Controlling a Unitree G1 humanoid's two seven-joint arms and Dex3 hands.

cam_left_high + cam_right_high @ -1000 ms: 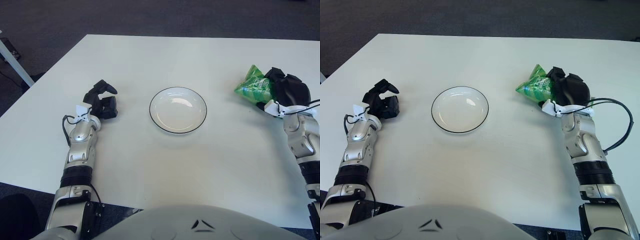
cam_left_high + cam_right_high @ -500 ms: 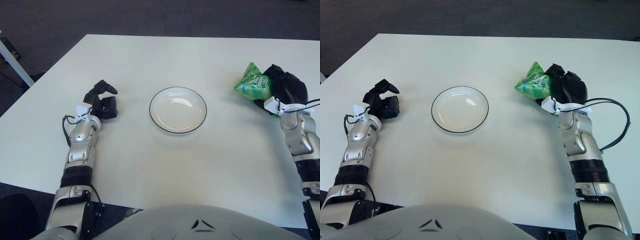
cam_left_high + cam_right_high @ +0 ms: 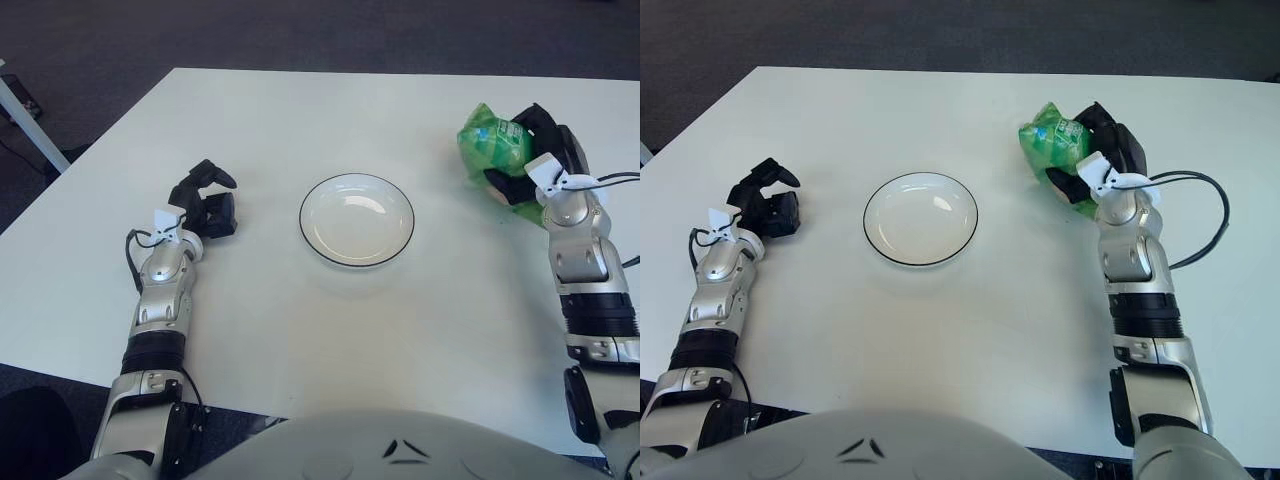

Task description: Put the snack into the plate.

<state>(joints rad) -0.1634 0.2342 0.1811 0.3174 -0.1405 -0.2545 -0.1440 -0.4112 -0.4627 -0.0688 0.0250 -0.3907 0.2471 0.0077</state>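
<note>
A green snack bag (image 3: pixel 490 145) is held above the table at the right, with my right hand (image 3: pixel 530 155) shut on it; black fingers (image 3: pixel 505 183) wrap under and behind the bag. The white plate (image 3: pixel 356 219) with a dark rim sits at the table's middle, empty, to the left of the bag. My left hand (image 3: pixel 205 200) shows at the left of the plate, its fingers curled around nothing.
The white table (image 3: pixel 330 330) spreads wide around the plate. Its left edge meets dark carpet, where a white table leg (image 3: pixel 25 115) stands. A black cable (image 3: pixel 1200 215) loops beside my right forearm.
My right hand has lifted the snack bag and carried it forward and slightly left, turning the wrist. The left arm has not moved.
</note>
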